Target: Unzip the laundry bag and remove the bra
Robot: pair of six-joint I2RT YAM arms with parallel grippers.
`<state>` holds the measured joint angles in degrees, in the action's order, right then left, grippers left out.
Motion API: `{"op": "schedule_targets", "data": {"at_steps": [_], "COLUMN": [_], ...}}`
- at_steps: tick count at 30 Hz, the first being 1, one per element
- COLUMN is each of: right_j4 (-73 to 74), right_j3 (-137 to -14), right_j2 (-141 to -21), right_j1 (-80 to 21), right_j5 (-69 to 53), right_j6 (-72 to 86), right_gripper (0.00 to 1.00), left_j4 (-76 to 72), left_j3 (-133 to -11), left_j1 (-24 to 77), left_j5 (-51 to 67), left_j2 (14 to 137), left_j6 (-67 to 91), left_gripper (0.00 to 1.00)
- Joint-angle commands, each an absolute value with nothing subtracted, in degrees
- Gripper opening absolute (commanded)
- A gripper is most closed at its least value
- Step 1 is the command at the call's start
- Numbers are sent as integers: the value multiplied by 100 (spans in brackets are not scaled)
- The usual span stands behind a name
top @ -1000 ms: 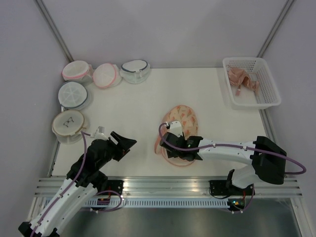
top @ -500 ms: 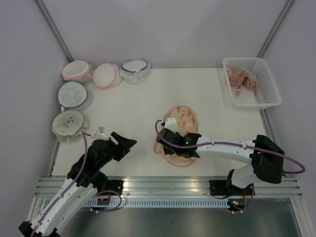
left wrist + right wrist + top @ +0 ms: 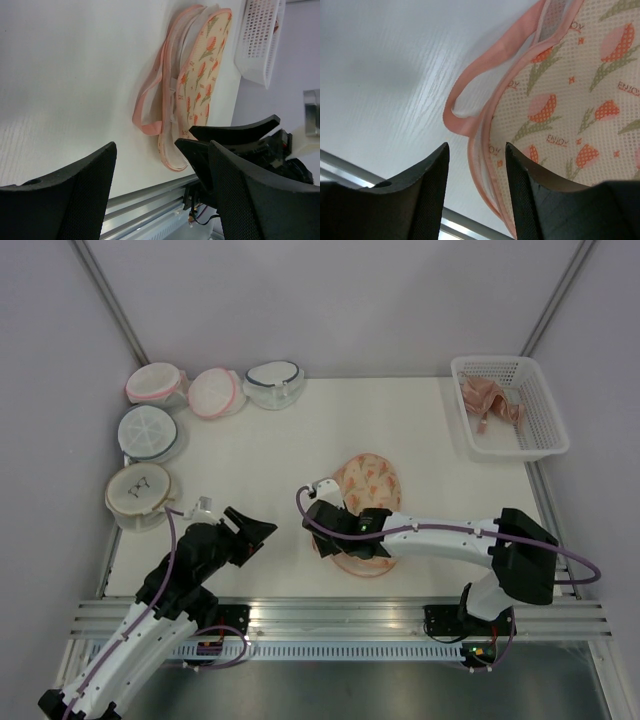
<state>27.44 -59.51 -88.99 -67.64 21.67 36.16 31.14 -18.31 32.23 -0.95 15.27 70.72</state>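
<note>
One printed laundry bag (image 3: 372, 478) lies flat on the counter (image 3: 400, 420), just off its middle toward 4 o'clock. A loop of its pink zip edge hangs loose on the 9 o'clock side. The right tool (image 3: 322, 512) hovers over the bag's 8 o'clock end, fingers (image 3: 432, 195) spread, the pink rim lying in the gap. The left tool (image 3: 255, 525) sits well apart at 9 o'clock, spread wide and empty. A white basket (image 3: 500, 362) holding a peach garment (image 3: 488, 400) stands at 2 o'clock, and five round mesh bags (image 3: 150, 430) cluster at 10 o'clock.

Overhead camera looks down; both wrist cameras share the laundry bag (image 3: 570, 110).
</note>
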Motion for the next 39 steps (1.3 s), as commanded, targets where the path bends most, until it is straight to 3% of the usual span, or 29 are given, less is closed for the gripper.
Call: {"op": "schedule_targets", "data": {"at_steps": [1,8,12,16,19,24,26,28,32,35,36,38,39], "right_j4": [3269,3577,3709,3753,4138,6259,7742,8330,8157,8297,8297,8314,8314], "right_j3": [-6301,-6416,-6390,-6276,-6196,-6073,-5934,-5671,-5249,-5107,-5080,-5062,-5080], "right_j2": [-9325,-9352,-9080,-8667,-8219,-7533,-7209,-6892,-5979,-5950,-5976,-6055,-6064], "right_j1": [-6794,-6794,-6803,-6803,-6794,-6531,-6460,-6460,-6442,-6207,-6101,-5837,-5801], "right_j5": [2688,3189,3392,3568,4269,5816,6380,6503,6775,6864,6890,6882,6951], "right_j6": [3665,3788,3867,3999,4603,6885,9767,10357,10548,10601,10556,10425,10276], "right_gripper": [53,41,14,1,0,0,0,0,0,1,10,41,43], "left_j4": [2979,3146,3138,3129,3146,3138,3146,3146,3138,3129,3138,3155,3147], "left_j3": [-1793,-1775,-1793,-1802,-1802,-1828,-1872,-1907,-1995,-2039,-2074,-2109,-2118], "left_j1": [3226,3226,3226,3226,3226,3234,3226,3226,3226,3226,3226,3234,3226], "left_j5": [-35,-26,-26,-26,-26,-26,-26,-26,132,184,202,202,211], "left_j2": [1380,1195,1213,1231,1222,1265,1318,1371,1537,1643,1652,1644,1635], "left_j6": [7093,7128,7128,7128,7128,7146,7111,7084,7058,7049,7049,7023,7005], "left_gripper": [78,78,78,78,78,78,78,78,78,78,78,78,78]}}
